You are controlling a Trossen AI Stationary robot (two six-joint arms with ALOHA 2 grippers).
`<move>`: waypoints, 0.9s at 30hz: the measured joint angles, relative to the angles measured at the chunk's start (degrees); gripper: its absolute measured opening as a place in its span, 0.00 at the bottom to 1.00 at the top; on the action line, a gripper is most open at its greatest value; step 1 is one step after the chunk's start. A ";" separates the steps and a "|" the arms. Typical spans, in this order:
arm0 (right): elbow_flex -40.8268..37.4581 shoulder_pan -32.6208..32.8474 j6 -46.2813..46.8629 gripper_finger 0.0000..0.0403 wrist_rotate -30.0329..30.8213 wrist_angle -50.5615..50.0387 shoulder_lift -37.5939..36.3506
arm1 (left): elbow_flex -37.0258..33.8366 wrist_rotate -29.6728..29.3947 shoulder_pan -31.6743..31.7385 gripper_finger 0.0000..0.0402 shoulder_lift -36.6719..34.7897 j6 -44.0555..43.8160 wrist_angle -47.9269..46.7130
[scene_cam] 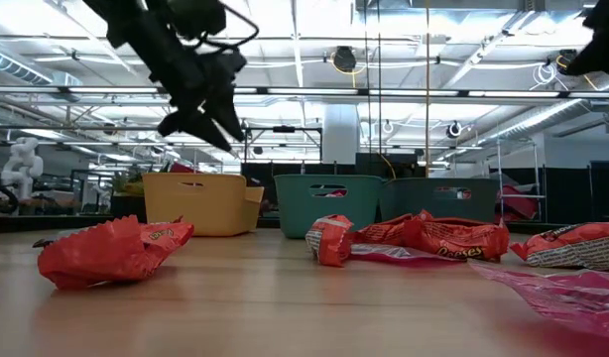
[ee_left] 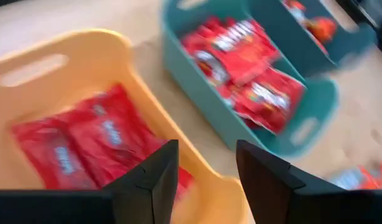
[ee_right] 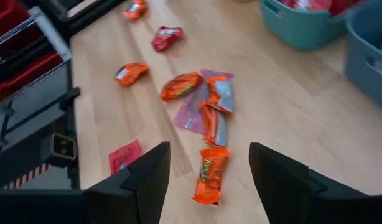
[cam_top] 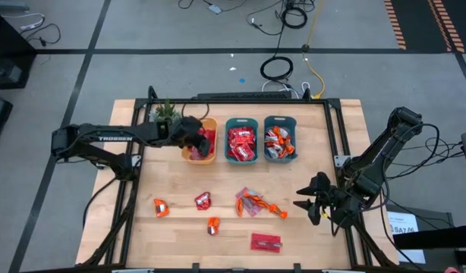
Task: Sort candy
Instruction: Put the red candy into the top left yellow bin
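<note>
The left gripper [cam_top: 205,141] is held over the yellow bin [cam_top: 193,154], jaws apart, empty. The right gripper [cam_top: 313,203], jaws apart, is positioned beside loose candy [cam_top: 256,203] near the front edge.

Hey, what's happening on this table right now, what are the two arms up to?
The robot is sorting candy into three bins. The left gripper hovers open and empty over the yellow bin, which already holds red packets. The right gripper waits open near the table's right edge. Several loose sweets, including an orange piece and a flat pinkish-red packet, still lie on the table.
</note>
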 joint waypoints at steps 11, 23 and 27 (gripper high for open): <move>0.00 0.00 -13.89 0.52 0.24 6.53 0.00 | 5.59 -3.97 -16.41 0.42 0.07 -1.07 1.20; 0.00 0.02 -14.26 0.52 -0.31 6.26 0.00 | 12.27 -11.29 -34.51 0.42 6.69 9.80 21.12; 0.00 0.02 -15.15 0.52 -0.31 6.30 -0.01 | 19.45 -12.49 -37.61 0.42 15.40 17.10 20.79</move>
